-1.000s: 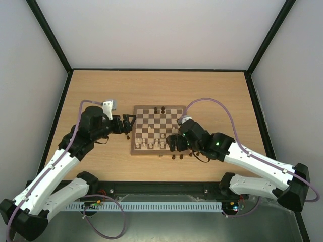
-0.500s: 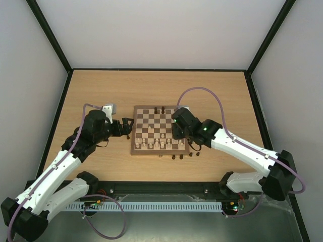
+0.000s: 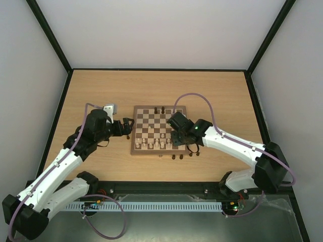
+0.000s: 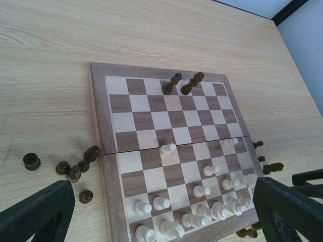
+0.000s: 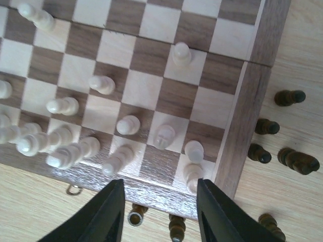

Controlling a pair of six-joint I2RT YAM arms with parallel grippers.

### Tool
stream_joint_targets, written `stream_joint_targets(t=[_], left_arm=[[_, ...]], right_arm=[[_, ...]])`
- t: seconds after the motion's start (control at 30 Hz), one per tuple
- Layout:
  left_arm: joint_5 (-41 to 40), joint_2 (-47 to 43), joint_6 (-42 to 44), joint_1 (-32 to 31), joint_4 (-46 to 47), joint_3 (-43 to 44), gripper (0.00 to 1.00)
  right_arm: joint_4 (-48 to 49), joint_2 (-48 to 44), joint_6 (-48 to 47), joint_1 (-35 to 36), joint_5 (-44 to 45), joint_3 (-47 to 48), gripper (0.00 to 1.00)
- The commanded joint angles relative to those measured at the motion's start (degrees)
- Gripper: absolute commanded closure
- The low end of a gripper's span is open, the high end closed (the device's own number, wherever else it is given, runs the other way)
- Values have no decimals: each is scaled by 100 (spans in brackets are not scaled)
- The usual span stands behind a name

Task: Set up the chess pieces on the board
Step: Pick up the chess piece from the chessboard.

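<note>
The board (image 3: 134, 132) lies mid-table, with pale chessmen crowding its near rows. Two dark chess pieces (image 3: 159, 109) stand on its far row, also visible in the left wrist view (image 4: 182, 83). More dark chess pieces lie off the board at its left edge (image 4: 76, 166), its right edge (image 5: 299, 160) and in front of it (image 3: 177, 157). My left gripper (image 3: 128, 127) hovers wide open beside the board's left edge, holding nothing. My right gripper (image 5: 159, 185) hangs over the board's near right corner, jaws partly apart and empty. A dark piece (image 5: 175, 229) lies on the table below them.
Pale chessmen (image 4: 202, 190) stand close together on the near rows, some of them right under my right gripper (image 3: 174, 141). A small metal ring (image 5: 73, 190) lies by the board's front edge. Black frame rails run along the table's sides.
My right wrist has swung in over the board's right side, now pointing down at the near right corner. Its jaws have narrowed. The left arm has barely moved.
</note>
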Motion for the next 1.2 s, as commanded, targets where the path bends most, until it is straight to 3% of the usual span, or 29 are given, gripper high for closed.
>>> stream_joint_targets(t=[0.0,0.13,0.53,0.9,1.17], left_arm=[[-41,48,-17,-22,63,-14,1],[-54,70,-19,-22,79,-31,0],[-66,130,-28,-22,154,-82,1],[-65,127,-21,-18,155,-91,0],[-66,111,-23,-23,145,-88,1]], right_arm=[[-136,22,231,12,-1,-251,62],[25,284,185,17,59,-277,67],[321,890,91,-35,161,8,69],[413,1143,34,-137,200,125,79],[381,1257,-31,-184,221,220,80]])
